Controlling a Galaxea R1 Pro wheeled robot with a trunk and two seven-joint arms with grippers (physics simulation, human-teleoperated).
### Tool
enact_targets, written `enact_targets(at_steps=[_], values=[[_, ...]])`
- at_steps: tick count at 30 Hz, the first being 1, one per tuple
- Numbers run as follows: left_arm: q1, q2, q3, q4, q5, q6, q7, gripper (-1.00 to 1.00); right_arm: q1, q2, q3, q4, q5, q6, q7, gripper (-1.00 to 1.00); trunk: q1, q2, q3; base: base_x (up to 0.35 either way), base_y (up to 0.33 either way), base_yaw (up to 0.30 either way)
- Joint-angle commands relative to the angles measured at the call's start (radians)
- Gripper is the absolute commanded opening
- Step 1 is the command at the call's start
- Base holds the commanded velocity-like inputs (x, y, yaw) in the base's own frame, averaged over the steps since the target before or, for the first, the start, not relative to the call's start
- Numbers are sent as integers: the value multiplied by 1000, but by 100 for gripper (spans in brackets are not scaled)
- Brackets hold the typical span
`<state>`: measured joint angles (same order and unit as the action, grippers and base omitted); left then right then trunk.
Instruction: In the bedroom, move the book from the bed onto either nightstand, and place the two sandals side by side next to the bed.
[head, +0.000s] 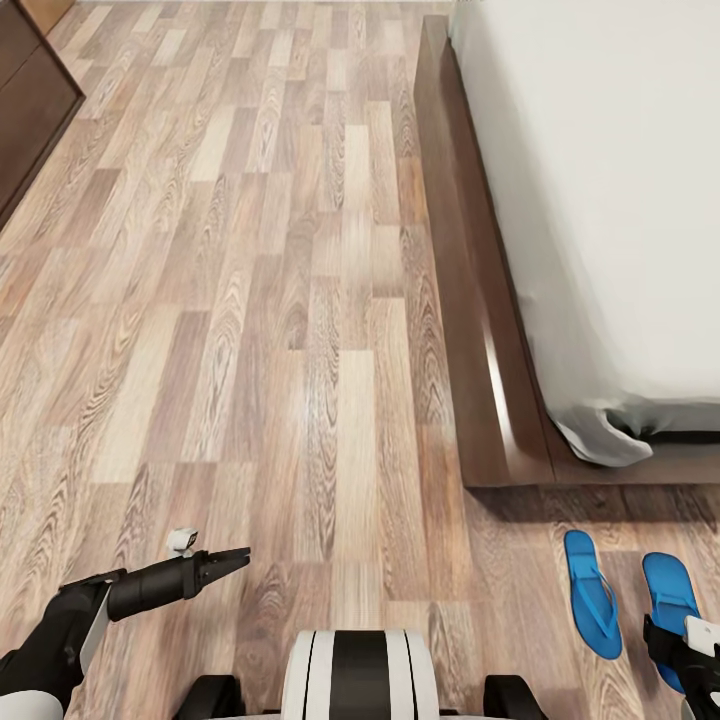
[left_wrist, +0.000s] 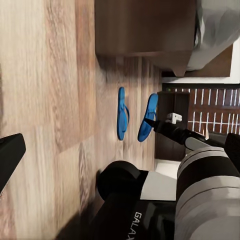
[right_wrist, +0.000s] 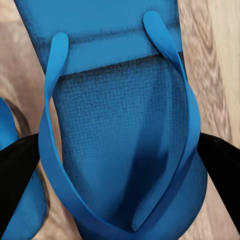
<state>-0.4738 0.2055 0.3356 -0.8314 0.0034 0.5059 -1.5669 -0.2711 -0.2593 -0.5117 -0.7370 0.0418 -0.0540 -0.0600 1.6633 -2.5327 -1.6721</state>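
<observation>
The right gripper (right_wrist: 120, 165) stands directly over one bright blue flat rubber flip-flop (right_wrist: 125, 125). Its two black fingers (right_wrist: 220, 165) are spread, one either side of the sole at its widest part, with the thin blue toe strap (right_wrist: 170, 100) lying between them. Whether the pads touch the sole's edges cannot be told; nothing appears lifted.

In the head view this sandal (head: 668, 600) lies on the grey-brown wood-plank floor (head: 300, 350), just beside its partner, the second blue flip-flop (head: 590, 592). Both lie near the foot corner of the low bed's dark brown wooden platform frame (head: 480, 350). Its pale grey-white mattress (head: 610, 200) lies beyond the right jaws.

The left gripper (head: 232, 558) hangs over bare floor, well apart from both sandals. Its jaw state cannot be told. The left wrist view shows the pair (left_wrist: 121, 113) lying roughly parallel, toes slightly converging.

Judgement: the sandal step looks to be in hand or nearly settled.

Risks:
- Closing across the wide sole could bow the soft rubber and let it spring free.
- A finger could catch the strap on withdrawal and drag the sandal out of line.
- The neighbouring sandal lies close outside one finger; any sideways shift could knock it.
</observation>
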Motion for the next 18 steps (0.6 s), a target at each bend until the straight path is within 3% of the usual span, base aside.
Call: enact_targets(at_steps=[1, 11, 18], values=[[0, 0, 0, 0, 0, 10, -4, 100, 0, 0, -1, 1, 4, -3, -1, -100, 0, 0, 0, 109, 0, 0], [0, 0, 2, 0, 1, 9, -4, 100, 0, 0, -1, 1, 4, -3, -1, -100, 0, 0, 0, 18, 0, 0], [0, 0, 2, 0, 1, 11, -4, 100, 0, 0, -1, 1, 4, -3, -1, -100, 0, 0, 0, 137, 0, 0]])
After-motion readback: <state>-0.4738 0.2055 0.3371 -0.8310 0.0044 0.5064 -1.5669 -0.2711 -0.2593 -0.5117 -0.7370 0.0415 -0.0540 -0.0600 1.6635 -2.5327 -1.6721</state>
